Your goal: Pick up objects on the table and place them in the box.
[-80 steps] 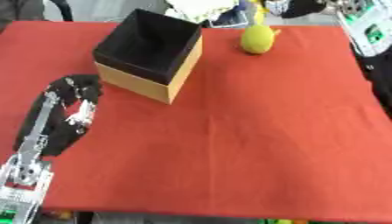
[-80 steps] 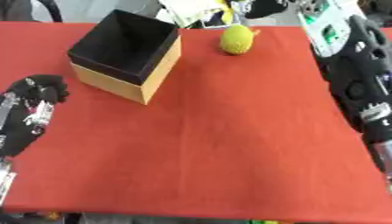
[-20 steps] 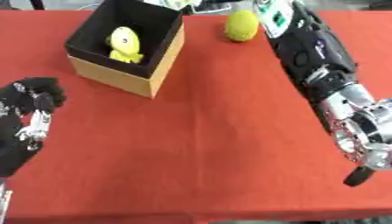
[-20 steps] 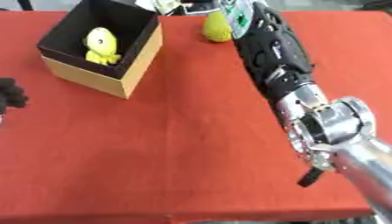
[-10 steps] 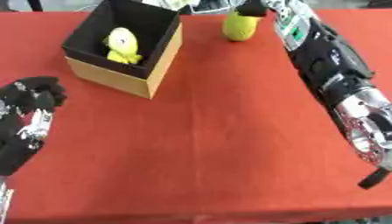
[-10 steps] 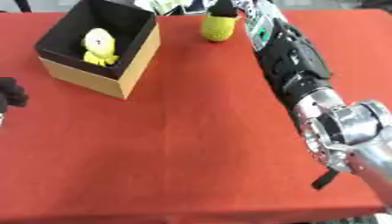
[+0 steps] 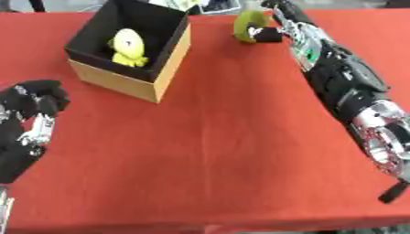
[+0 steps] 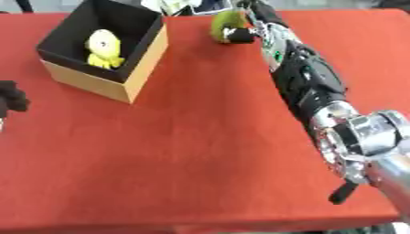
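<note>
A yellow-green fruit (image 7: pixel 248 23) lies near the far edge of the red table. My right hand (image 7: pixel 282 16) is on it, arm stretched far forward; the black thumb (image 7: pixel 268 35) presses the fruit's near side and the fingers curl behind it. A tan box with a black inside (image 7: pixel 164 68) stands at the far left, and a yellow toy (image 7: pixel 126 45) sits in it. My left hand (image 7: pixel 36 103) is held above the cloth at the left edge, below the box, fingers loosely bent and holding nothing.
My right forearm (image 7: pixel 352 96) lies across the right side of the table (image 7: pixel 224 155), down to the lower right corner. White and dark clutter (image 7: pixel 210 4) sits just beyond the far edge, behind the box and the fruit.
The view has shifted. My right arm came in from the right edge and reached forward until the hand was at the fruit. The left hand has stayed in place.
</note>
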`<state>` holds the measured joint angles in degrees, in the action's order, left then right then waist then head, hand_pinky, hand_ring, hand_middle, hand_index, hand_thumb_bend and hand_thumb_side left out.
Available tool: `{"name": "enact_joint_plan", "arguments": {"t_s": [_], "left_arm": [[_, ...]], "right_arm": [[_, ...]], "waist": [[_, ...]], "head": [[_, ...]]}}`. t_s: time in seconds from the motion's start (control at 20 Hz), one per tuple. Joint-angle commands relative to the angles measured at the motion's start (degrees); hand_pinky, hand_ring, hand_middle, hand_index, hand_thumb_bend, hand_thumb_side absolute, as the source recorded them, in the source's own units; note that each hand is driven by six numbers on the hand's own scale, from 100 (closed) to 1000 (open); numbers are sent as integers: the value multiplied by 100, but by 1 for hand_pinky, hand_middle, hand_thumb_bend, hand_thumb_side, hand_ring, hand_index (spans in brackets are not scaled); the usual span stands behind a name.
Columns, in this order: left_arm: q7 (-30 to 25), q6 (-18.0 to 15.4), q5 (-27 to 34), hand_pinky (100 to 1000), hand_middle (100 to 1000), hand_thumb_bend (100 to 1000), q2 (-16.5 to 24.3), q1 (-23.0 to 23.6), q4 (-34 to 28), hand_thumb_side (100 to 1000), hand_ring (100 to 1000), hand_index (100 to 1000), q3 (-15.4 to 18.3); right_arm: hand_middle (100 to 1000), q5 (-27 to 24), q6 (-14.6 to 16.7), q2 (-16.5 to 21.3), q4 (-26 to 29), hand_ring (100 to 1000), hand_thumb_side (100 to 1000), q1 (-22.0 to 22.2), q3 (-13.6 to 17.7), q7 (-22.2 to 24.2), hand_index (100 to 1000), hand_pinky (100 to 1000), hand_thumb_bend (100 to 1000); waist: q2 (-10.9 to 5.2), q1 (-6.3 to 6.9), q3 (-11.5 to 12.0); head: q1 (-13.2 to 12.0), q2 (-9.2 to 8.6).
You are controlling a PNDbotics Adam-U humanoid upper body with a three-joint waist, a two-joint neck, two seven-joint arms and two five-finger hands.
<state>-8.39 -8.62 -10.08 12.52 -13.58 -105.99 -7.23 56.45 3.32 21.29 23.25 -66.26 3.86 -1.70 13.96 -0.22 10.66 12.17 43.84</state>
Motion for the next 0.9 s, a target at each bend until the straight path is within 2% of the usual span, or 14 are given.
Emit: {"name": "enact_joint_plan", "arguments": {"t_s": [0.05, 0.15, 0.25, 0.3, 0.35, 0.45, 0.6, 0.8, 0.85, 0.9], "left_arm": [[15, -3, -20, 642, 603, 100, 105, -42, -101, 600, 633, 766, 50], [13, -2, -21, 642, 602, 100, 102, -40, -100, 601, 633, 766, 49], [13, -2, -23, 642, 602, 100, 100, -40, -99, 601, 632, 766, 50], [14, -2, -23, 642, 602, 100, 98, -40, -99, 602, 632, 766, 51], [14, -1, -24, 642, 602, 100, 98, -38, -97, 602, 632, 766, 51], [14, 0, -27, 642, 602, 100, 95, -36, -92, 603, 632, 766, 50], [19, 0, -26, 642, 602, 100, 94, -37, -90, 603, 632, 766, 54], [16, 0, -27, 642, 601, 100, 94, -28, -84, 603, 632, 766, 51], [16, 1, -26, 642, 601, 100, 94, -26, -82, 597, 631, 766, 50], [14, 1, -25, 642, 601, 100, 95, -21, -80, 604, 631, 766, 48]], "right_arm": [[864, 98, 23, 26, 0, 891, 525, -86, -6, 100, 905, 794, 155], [804, 126, 67, -3, 8, 868, 440, -78, -17, 167, 855, 784, 136], [750, 159, 137, -30, 69, 844, 313, -68, -21, 150, 792, 771, 110], [701, 177, 177, -44, 114, 821, 131, -67, -23, 109, 722, 759, 100], [691, 198, 223, -59, 172, 815, 100, -68, -29, 54, 685, 755, 100], [662, 264, 309, -82, 303, 796, 100, -74, -39, -93, 565, 740, 100], [637, 255, 519, -130, 635, 782, 100, -105, -62, -371, 464, 725, 100], [627, 133, 861, -193, 1208, 775, 100, -191, -182, -531, 434, 718, 100], [625, 79, 940, -208, 1357, 774, 390, -215, -226, -522, 426, 718, 100], [625, 18, 1034, -226, 1517, 774, 100, -249, -282, -500, 424, 718, 100]], "waist": [[-88, 22, 10], [-85, 26, 7], [-82, 31, 2], [-81, 32, -1], [-79, 33, -7], [-77, 34, -16], [-77, 34, -34], [-93, 30, -56], [-99, 26, -57], [-107, 21, -56]], "head": [[16, 27], [18, 27], [20, 27], [22, 27], [25, 27], [27, 27], [26, 27], [34, 27], [34, 27], [31, 27]]}}
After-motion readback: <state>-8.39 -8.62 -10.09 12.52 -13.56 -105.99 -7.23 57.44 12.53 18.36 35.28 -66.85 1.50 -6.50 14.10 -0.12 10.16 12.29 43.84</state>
